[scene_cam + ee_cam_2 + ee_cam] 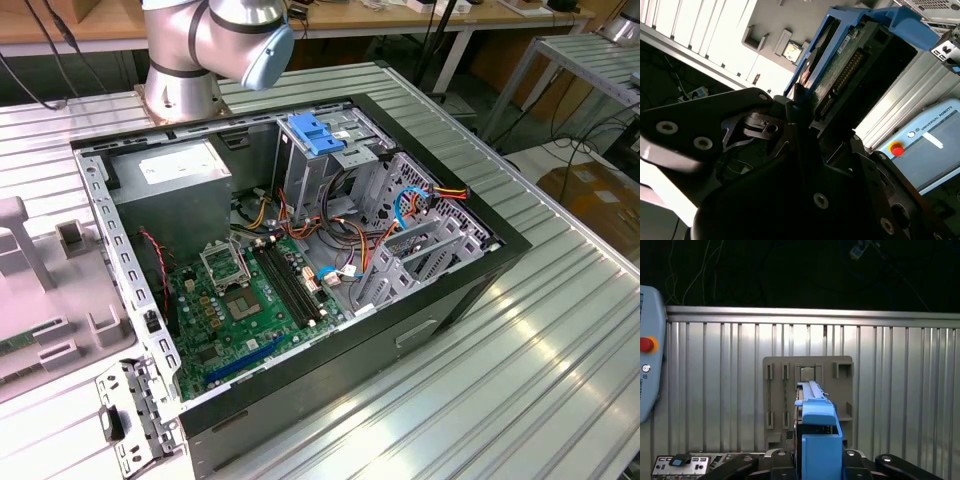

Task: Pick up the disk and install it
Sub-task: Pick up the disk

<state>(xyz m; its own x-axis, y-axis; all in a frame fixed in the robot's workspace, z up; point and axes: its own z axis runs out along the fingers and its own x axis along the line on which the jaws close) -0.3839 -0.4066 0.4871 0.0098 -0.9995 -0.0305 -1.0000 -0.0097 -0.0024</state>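
Table [715, 390] behind, both wrist views show end effector [819, 465] gripping disk [817, 421].

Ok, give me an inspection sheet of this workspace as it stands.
Surface: ribbed metal table with the open computer case on it.
Job's things: the disk, blue-railed, held in the gripper.
Clutter: gray fixture plate on the table; teach pendant by the table edge.
Grippers: gripper shut on the disk.
Cables: coloured wire bundles inside the case.
Surroundings: wooden benches; floor cables.
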